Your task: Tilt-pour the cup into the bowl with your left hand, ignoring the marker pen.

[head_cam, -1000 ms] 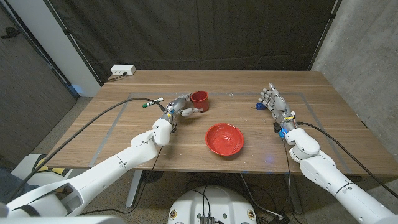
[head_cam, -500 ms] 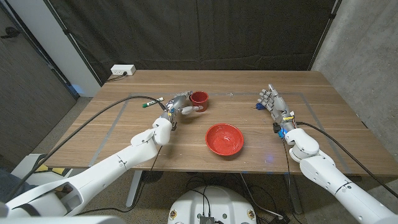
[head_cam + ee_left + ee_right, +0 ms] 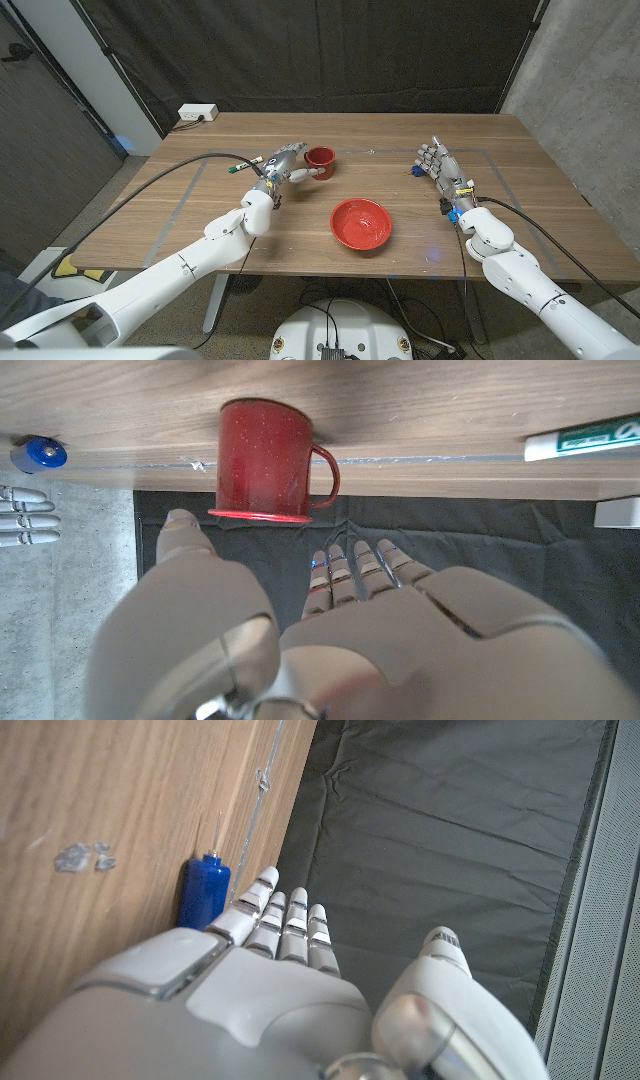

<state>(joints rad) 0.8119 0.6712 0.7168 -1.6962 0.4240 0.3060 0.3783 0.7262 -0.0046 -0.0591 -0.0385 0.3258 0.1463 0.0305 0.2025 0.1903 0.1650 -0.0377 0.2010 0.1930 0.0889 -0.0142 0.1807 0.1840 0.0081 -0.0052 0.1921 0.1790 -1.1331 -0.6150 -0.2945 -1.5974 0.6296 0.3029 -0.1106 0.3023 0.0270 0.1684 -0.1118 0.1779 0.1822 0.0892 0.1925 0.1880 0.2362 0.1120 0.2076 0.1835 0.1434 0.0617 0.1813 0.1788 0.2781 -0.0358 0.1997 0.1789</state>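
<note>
Reaching toward the speckled red enamel cup [image 3: 320,157], the left hand [image 3: 284,163] is held open beside it, nothing gripped; right hand [image 3: 440,164] open too.

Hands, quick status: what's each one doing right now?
Left hand: open, fingers spread beside the red cup, not gripping it yet.
Right hand: open, holding nothing, near a small blue object.

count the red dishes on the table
2: a red cup at the left robot hand's fingertips, and a red bowl nearer the table's front middle.
</note>
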